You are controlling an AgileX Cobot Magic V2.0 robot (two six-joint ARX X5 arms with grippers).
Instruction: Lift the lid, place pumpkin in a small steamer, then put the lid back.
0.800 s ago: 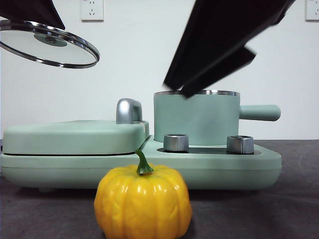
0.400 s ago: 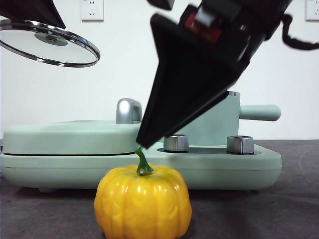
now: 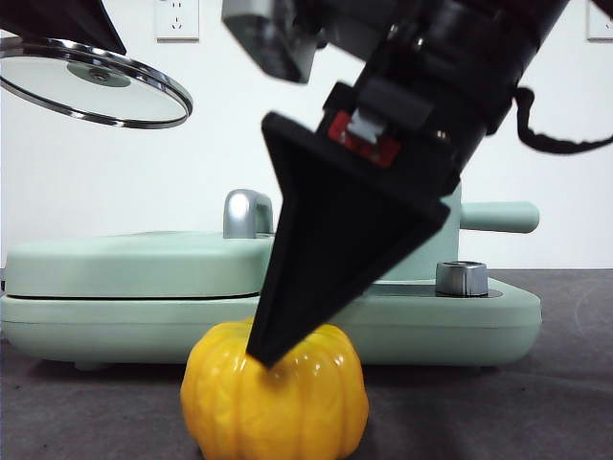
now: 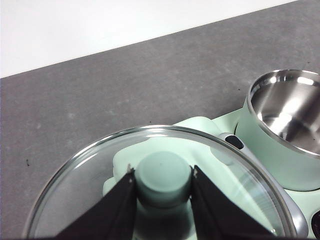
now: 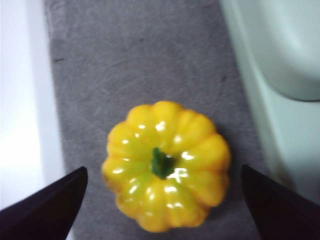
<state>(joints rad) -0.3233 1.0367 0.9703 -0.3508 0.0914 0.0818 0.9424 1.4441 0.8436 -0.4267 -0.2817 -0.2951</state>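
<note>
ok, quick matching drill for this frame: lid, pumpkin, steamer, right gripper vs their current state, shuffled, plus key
Things:
1. lid
2. pumpkin
3. small steamer
4. right gripper

States:
A. uncovered, steel inside showing
B. held up by its knob in the left gripper
C. jaws wide open, straddling the pumpkin
D. sitting on the grey table, stem up

Pairs: 1-B, 2-D, 3-A, 4-C

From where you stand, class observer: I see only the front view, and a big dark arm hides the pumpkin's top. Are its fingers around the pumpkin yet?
Observer: The right gripper is open; its fingers stand wide on either side of the pumpkin, not touching it.
Operator: Who holds the lid up at the left?
Observer: The left gripper, shut on the lid's mint knob.
Operator: Anything inside the small steamer?
Observer: The left wrist view shows only bare steel inside the small steamer.
</note>
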